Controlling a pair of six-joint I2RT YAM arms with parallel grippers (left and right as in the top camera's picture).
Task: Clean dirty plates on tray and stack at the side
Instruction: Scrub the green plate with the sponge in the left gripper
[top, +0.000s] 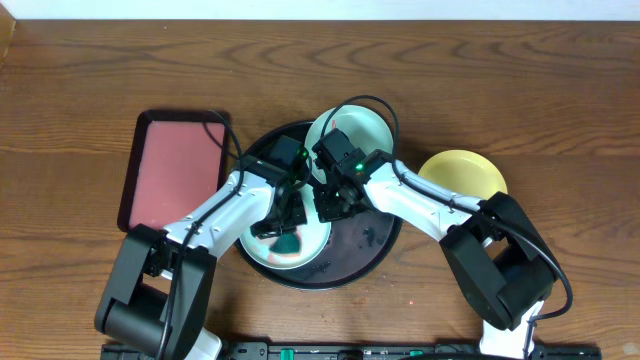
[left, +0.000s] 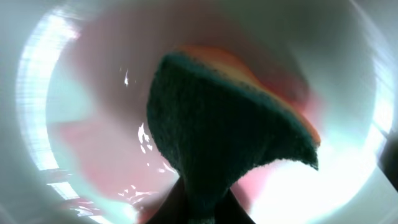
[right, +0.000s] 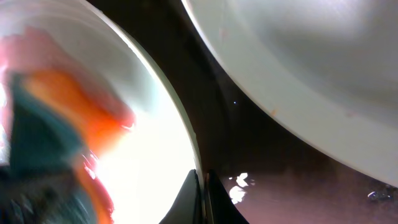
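Overhead, the yellow plate (top: 462, 172) sat off the black tray (top: 375, 240), on the table at the tray's 3 o'clock. It looked clean, so one plate of three seemed done, though nothing was stacked on it yet. Two plates lay on the tray: the far mint plate (top: 368, 133) at 12 o'clock, with no arm on it, and the near mint plate (top: 310, 252) at 7 o'clock, under both arms. The left gripper (top: 290, 220) was clamped on the teal sponge (left: 230, 137), pressed into the near plate's bowl, where the left wrist view showed a pink-red smear spread wide. The right gripper (right: 202, 194) appeared pinched on that plate's rim at its 3 o'clock, probably steadying it, though the blur left some doubt. By this reading the second wipe was underway, while the far plate's wipe and the stacking were left to do.
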